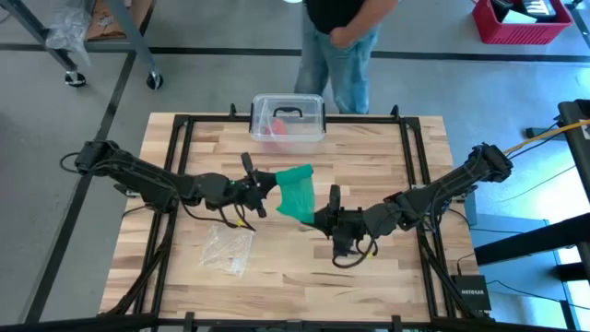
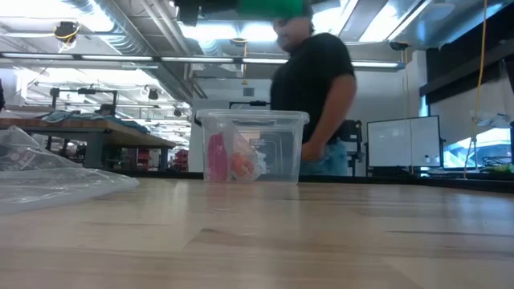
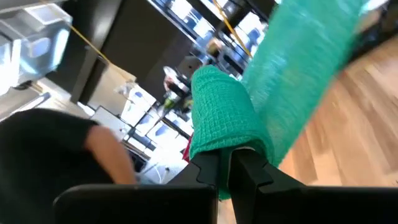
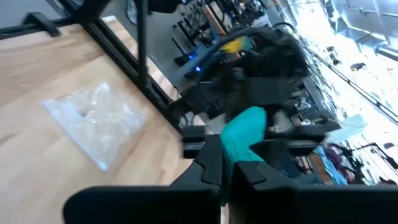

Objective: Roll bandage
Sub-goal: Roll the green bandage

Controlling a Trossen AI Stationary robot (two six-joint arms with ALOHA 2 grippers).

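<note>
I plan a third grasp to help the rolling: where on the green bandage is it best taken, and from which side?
Likely the free middle of the bandage, from above. The left gripper and the right gripper each pinch one end, so the strip hangs lifted between them, its middle unobstructed.

The left arm's dark two-finger gripper has its fingers pressed together on a fold of the long green woven cloth bandage. Beyond the fingertips, the strip stretches away, taut. The pale wooden plank table lies beside it. A person's dark sleeve shows alongside the gripper.
</note>
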